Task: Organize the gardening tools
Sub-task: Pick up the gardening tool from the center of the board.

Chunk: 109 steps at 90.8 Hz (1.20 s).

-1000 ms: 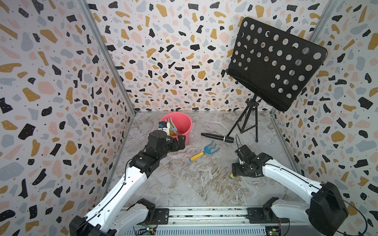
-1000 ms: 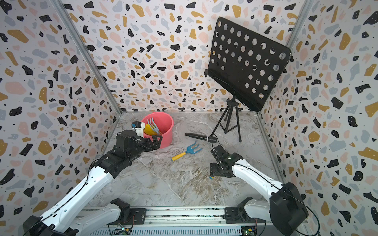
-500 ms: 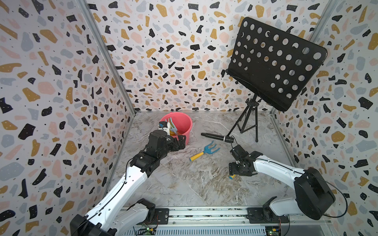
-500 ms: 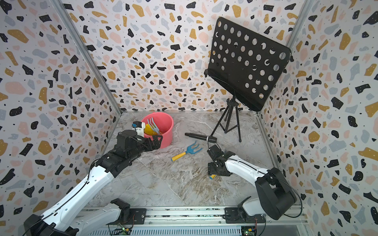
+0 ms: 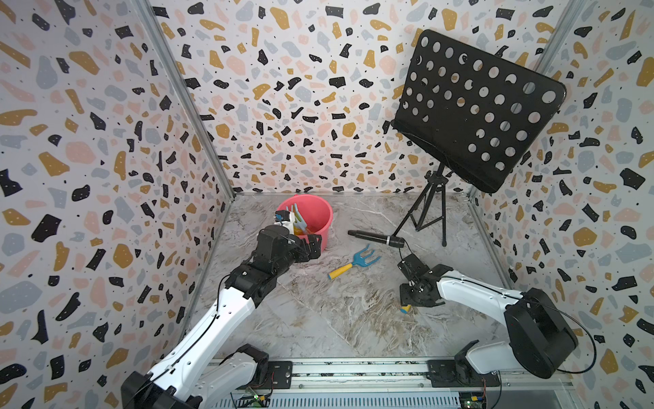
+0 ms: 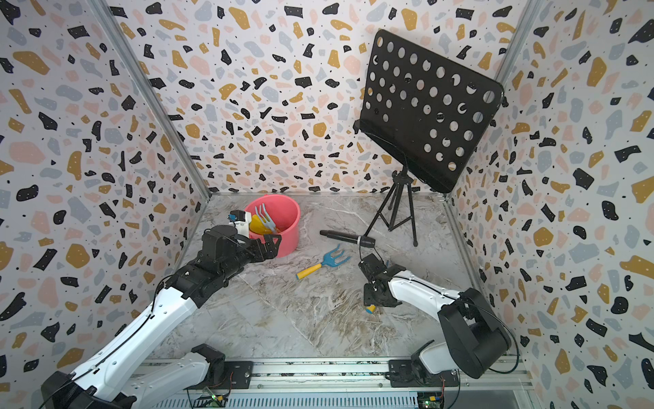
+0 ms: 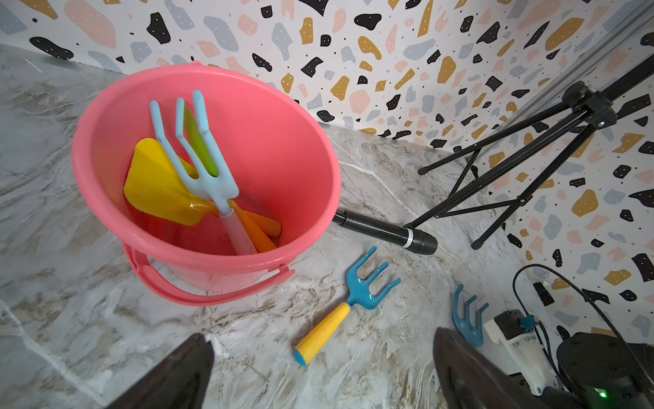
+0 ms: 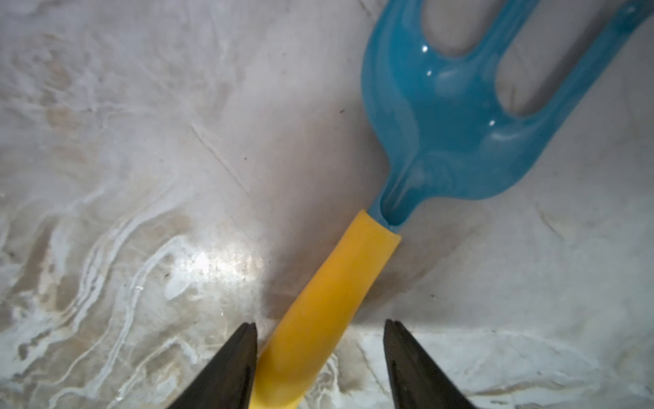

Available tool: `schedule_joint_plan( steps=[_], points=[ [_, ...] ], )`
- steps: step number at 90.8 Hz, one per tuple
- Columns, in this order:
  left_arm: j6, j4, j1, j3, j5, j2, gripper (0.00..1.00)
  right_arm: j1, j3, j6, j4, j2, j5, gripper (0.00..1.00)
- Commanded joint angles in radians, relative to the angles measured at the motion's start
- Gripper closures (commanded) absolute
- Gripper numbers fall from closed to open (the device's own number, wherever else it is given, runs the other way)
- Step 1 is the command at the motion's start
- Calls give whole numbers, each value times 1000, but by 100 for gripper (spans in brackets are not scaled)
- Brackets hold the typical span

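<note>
A pink bucket [image 5: 320, 205] [image 6: 283, 198] [image 7: 212, 69] at the back holds a light-blue rake [image 7: 198, 155], a yellow shovel [image 7: 155, 187] and a green trowel [image 7: 200, 145]. One blue fork with a yellow handle [image 5: 354, 263] [image 6: 323, 263] [image 7: 339, 308] lies on the floor mid-way. My left gripper [image 5: 311, 248] [image 7: 320, 334] hovers open beside the bucket, holding nothing. A second blue fork [image 8: 449, 117] lies under my right gripper [image 5: 410, 299] [image 8: 320, 324]. Its jaws straddle the yellow handle [image 8: 329, 294]: one finger touches it, and a gap remains at the other finger.
A black microphone [image 5: 375, 238] [image 6: 346, 238] lies behind the forks. A black perforated music stand [image 5: 474, 106] on a tripod [image 5: 424, 216] stands at the back right. Patterned walls close three sides.
The right gripper's jaws have narrowed around the second fork's handle, and the right arm's elbow has swung. The left arm has stayed still and open.
</note>
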Motion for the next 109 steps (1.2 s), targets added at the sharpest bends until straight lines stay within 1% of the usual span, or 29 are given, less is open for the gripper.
schedule_joint_plan(
  steps=[1,19,31,36,46,50,59,65,81,109],
  points=[
    [7,26,-5,2,2,-2,1,-3,-13,7,-4,-5,38,41],
    [7,20,-5,-4,-4,-8,1,-11,-25,-1,13,19,57,50],
    [8,16,-4,-5,-11,-12,1,-13,-33,4,27,32,46,56],
    [8,14,-4,-4,-14,-13,0,-14,-41,7,40,31,33,62],
    [7,14,-5,-6,-14,-12,0,-14,-53,10,67,27,-4,79],
    [7,14,-5,-7,-14,-11,0,-14,-54,10,68,25,-12,84],
    [5,14,-5,-8,-14,-10,0,-14,-54,1,71,11,-22,95],
    [4,14,-4,-8,-14,-7,1,-14,-57,-10,69,-7,-29,100],
    [0,6,-6,-1,-3,10,1,-14,-69,-50,101,-77,-71,100],
    [-9,4,-6,21,51,58,1,-13,-164,-109,301,-263,-220,100]
  ],
)
